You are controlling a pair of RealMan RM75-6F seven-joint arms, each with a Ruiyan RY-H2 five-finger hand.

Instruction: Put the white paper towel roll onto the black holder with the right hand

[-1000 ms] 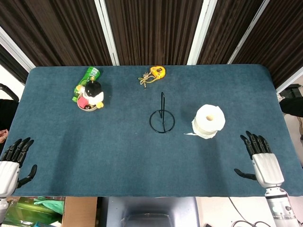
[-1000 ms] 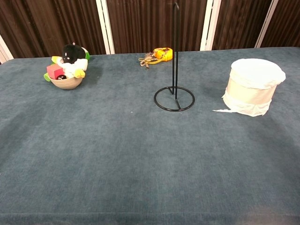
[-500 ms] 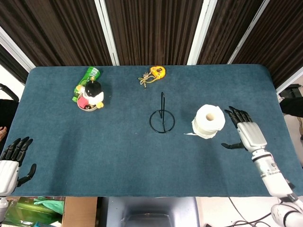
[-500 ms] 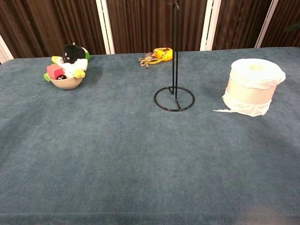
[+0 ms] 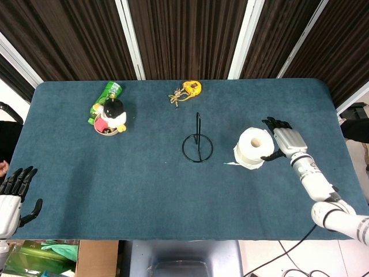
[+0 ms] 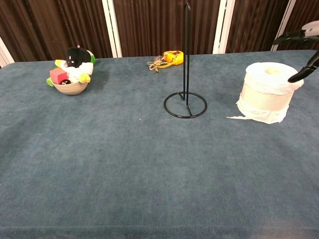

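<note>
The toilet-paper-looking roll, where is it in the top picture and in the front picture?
Head view: the white paper towel roll stands right of centre, beside the right hand.
Chest view: the roll stands at the right edge.
Shared landmark: the black holder, just to its left.

Light was even and fairly bright, falling from overhead; shadows on the table [image 5: 173, 184] were soft and short; the paper towel roll [image 6: 269, 92] glared slightly; both views were sharp; edges showed mild distortion.
</note>
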